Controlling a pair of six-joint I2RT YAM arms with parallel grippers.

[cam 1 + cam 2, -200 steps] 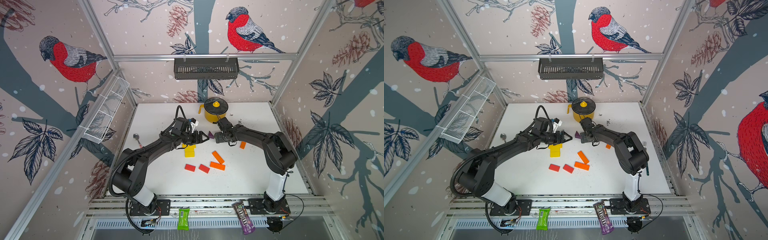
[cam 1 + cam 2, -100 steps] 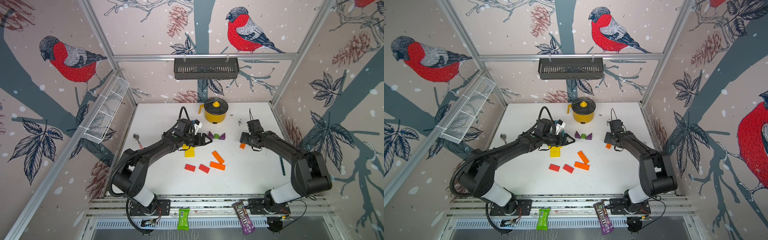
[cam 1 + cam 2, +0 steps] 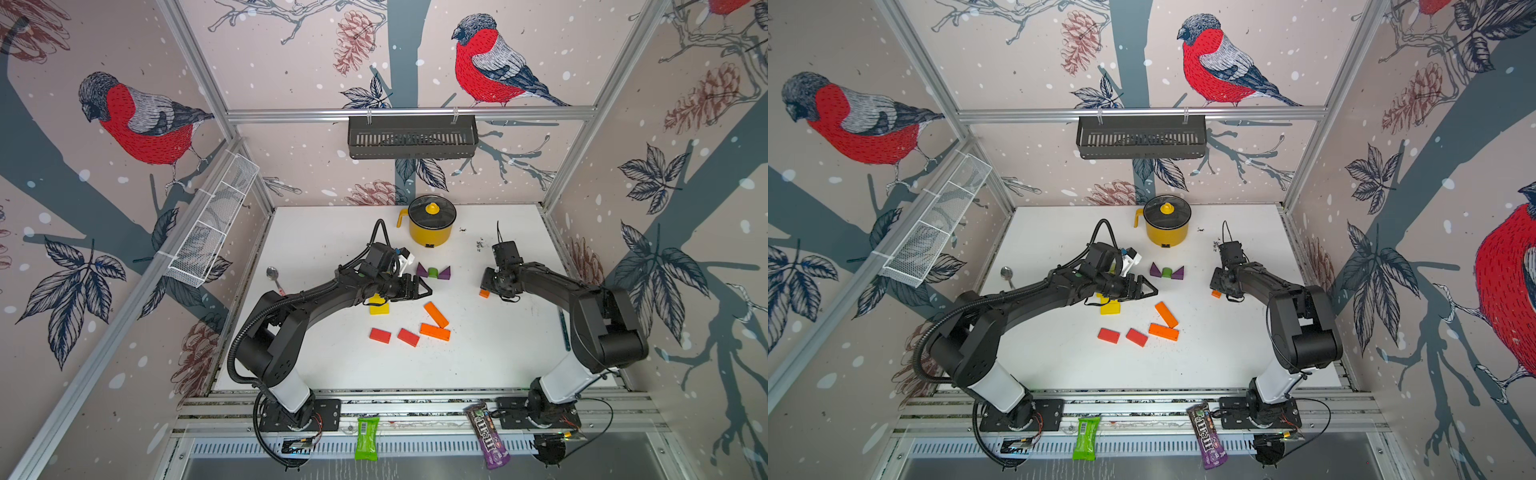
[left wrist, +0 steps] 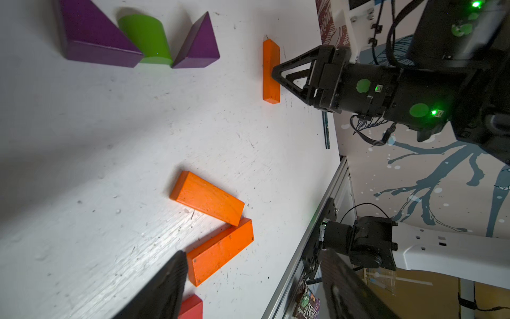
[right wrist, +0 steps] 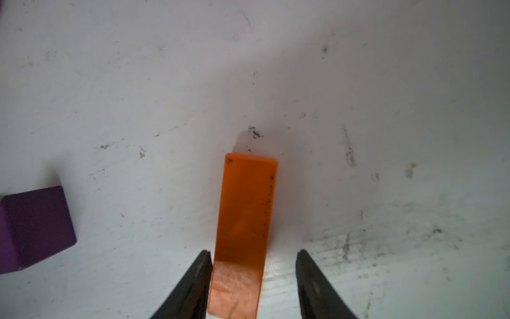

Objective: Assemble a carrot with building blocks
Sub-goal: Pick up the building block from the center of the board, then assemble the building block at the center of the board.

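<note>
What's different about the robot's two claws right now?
The left gripper is open with nothing in it; the right gripper is open, its fingers either side of an orange block. The left gripper hangs near the yellow block in the middle; the right gripper is low at the right side of the table. Both are black with pointed fingers.

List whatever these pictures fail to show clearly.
- Yellow blocks: in both top views, partly under the left gripper; their number is unclear.
- Lone orange block: right wrist view, near end cut off by the picture's edge; in both top views, mostly under the right gripper.
- Red block: left wrist view, cut off by the edge.
- Spoon: in both top views, handle runs under the left arm.
</note>
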